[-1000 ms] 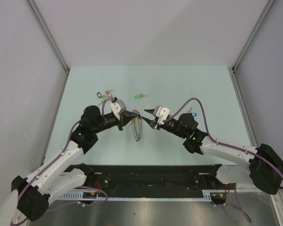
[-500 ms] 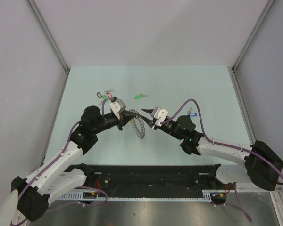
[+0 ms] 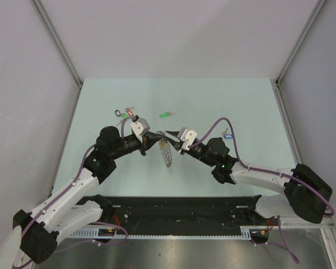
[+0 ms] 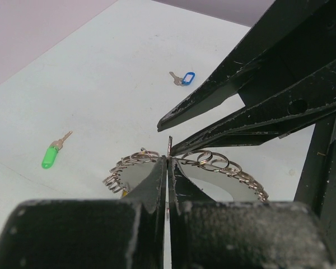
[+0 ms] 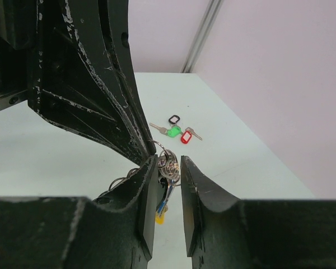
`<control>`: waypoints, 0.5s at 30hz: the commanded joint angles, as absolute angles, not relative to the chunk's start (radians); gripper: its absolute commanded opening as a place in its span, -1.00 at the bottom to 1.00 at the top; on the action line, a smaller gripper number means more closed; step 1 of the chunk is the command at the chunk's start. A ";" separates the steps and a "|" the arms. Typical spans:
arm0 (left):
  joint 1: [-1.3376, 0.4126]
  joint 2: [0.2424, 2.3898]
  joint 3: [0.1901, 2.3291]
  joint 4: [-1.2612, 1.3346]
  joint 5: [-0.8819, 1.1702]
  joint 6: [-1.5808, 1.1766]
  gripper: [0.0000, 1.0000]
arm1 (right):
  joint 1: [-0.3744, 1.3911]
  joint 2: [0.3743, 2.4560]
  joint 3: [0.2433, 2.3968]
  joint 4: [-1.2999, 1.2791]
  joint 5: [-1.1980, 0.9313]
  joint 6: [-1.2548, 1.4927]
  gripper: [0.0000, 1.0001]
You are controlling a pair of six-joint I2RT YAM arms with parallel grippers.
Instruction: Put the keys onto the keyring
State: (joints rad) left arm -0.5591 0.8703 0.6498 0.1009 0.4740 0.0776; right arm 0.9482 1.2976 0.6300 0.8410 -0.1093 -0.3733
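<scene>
Top view: keyring (image 3: pixel 165 151) held between the arms, left gripper (image 3: pixel 154 137) clamped on its top. Green-tagged key (image 3: pixel 166 115) lies beyond the keyring, blue-tagged key (image 3: pixel 227 134) to its right — neither threaded, so both are left.
Left wrist: right gripper (image 4: pixel 165 137) jaws apart at the coil.
Right wrist only: coil between those jaws, not pinched — three-key bunch (image 5: pixel 176 131) behind.

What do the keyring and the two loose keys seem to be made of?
The keyring: silvery bare metal wire, judging by glints on its coils. The green-tagged key: dull silvery metal blade; smooth bright green tag, probably plastic. The blue-tagged key: likewise metal, with a blue tag, likely plastic too.
</scene>
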 commanded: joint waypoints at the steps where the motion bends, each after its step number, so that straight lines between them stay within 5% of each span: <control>1: -0.574 0.854 0.696 0.146 0.491 0.071 -0.99 | 0.954 1.308 0.630 0.917 -0.084 -0.365 -0.47; 15: -0.592 0.854 0.695 0.140 0.466 0.080 -0.99 | 1.000 1.341 0.630 0.953 0.050 -0.437 -0.87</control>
